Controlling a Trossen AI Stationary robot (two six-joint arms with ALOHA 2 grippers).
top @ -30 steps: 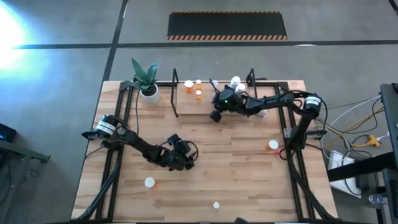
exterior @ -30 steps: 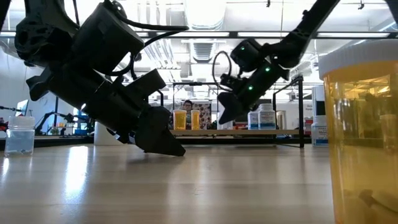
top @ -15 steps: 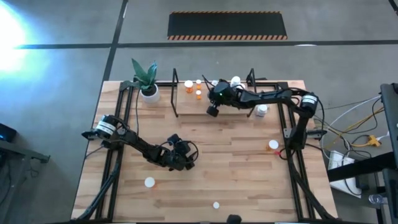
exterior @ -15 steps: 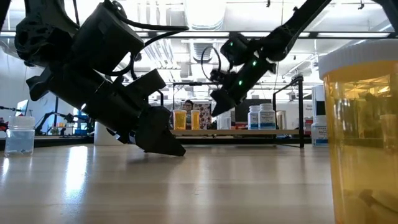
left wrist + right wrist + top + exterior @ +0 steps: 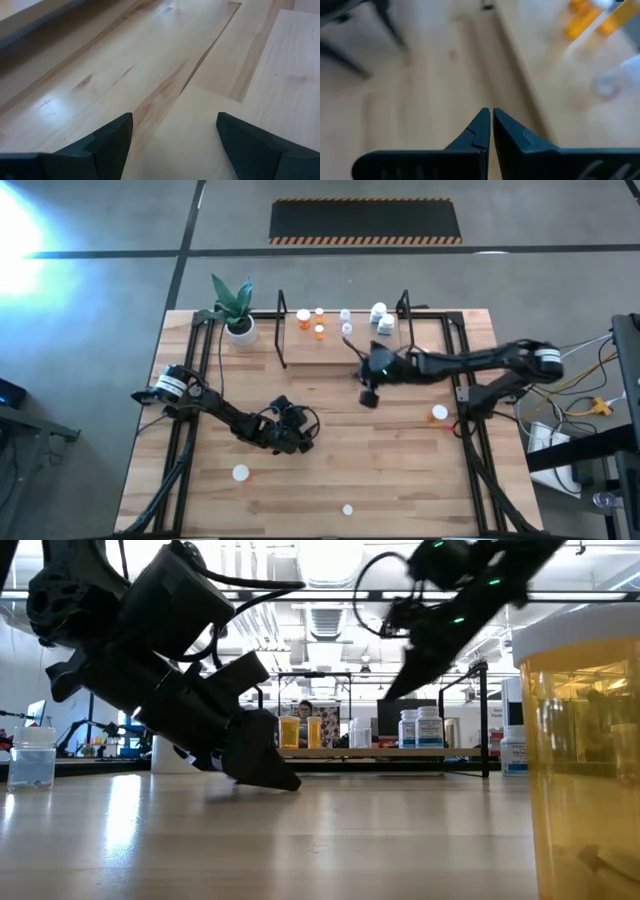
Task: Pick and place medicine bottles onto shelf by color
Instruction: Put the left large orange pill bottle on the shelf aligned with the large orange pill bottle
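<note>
The right gripper (image 5: 368,397), closed and empty, hangs above the wooden tabletop (image 5: 400,450) just in front of the light wooden, black-framed shelf (image 5: 330,350) holding white-capped medicine bottles (image 5: 318,321); the left gripper (image 5: 290,435) rests open mid-tabletop.

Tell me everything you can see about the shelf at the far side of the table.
The shelf is a light wooden board in a thin black wire frame. It is raised above the table, beside the potted plant. Small bottles stand along its far edge: orange ones, two pale ones and white ones. No gripper touches it.
</note>
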